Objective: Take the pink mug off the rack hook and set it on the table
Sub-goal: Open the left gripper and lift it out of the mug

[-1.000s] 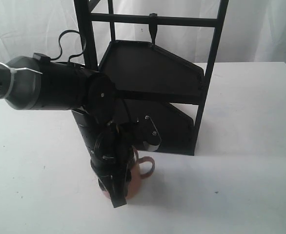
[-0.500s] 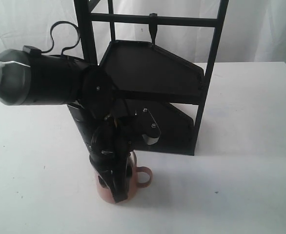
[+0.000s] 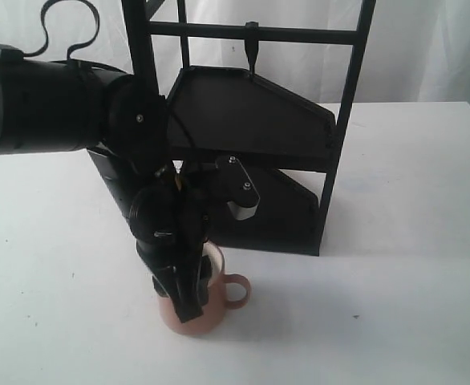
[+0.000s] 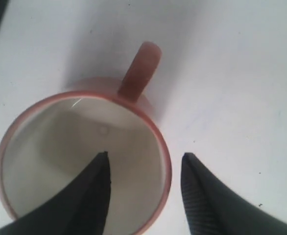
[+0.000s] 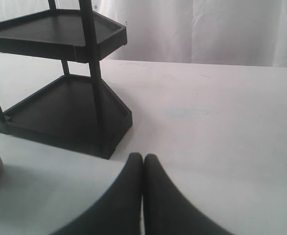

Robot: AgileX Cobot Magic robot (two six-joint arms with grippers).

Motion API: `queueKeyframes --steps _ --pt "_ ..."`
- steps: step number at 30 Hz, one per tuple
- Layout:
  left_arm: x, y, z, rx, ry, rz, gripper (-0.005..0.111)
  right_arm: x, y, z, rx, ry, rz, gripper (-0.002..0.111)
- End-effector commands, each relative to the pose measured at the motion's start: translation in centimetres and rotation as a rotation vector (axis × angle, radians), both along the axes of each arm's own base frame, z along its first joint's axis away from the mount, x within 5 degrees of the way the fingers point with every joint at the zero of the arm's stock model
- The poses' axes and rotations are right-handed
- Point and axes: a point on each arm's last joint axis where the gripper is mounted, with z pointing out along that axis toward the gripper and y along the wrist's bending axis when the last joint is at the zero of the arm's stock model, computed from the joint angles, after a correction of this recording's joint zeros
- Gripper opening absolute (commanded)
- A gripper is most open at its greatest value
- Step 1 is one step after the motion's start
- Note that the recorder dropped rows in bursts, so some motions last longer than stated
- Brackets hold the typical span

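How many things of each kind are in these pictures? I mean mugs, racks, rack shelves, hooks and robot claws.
Mugs: 1, the salmon-pink ceramic mug
Racks: 1, the tall black metal frame rack
Shelves: 2, the upper black shelf and the lower black shelf
Hooks: 1, the short black peg hook
Claws: 2, the left claw and the right claw
Total: 7

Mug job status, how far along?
Done: the pink mug is off the rack hook and stands upright on the table. In hand: the left end effector is open, one finger inside the mug, one outside. Remaining: lift that end effector clear. The right end effector is shut.
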Motion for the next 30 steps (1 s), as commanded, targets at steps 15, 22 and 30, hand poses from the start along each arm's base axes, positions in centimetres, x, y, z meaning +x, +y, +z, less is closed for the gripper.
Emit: queueKeyframes --steps 15,22,30 --pt "-3.1 0.9 6.6 -0.214 -0.054 0.061 0.049 0.0 0.0 -0.1 0.003 -0.010 -0.003 0.000" --pt "-4.4 1.2 9.3 -0.350 -0.065 0.095 0.023 0.0 0.0 -0.1 0.003 -0.010 -0.003 0.000" --pt "-7.4 3.9 12.0 -0.515 -0.227 0.207 0.000 0.0 0.0 -0.1 0.003 -0.010 -0.003 0.000"
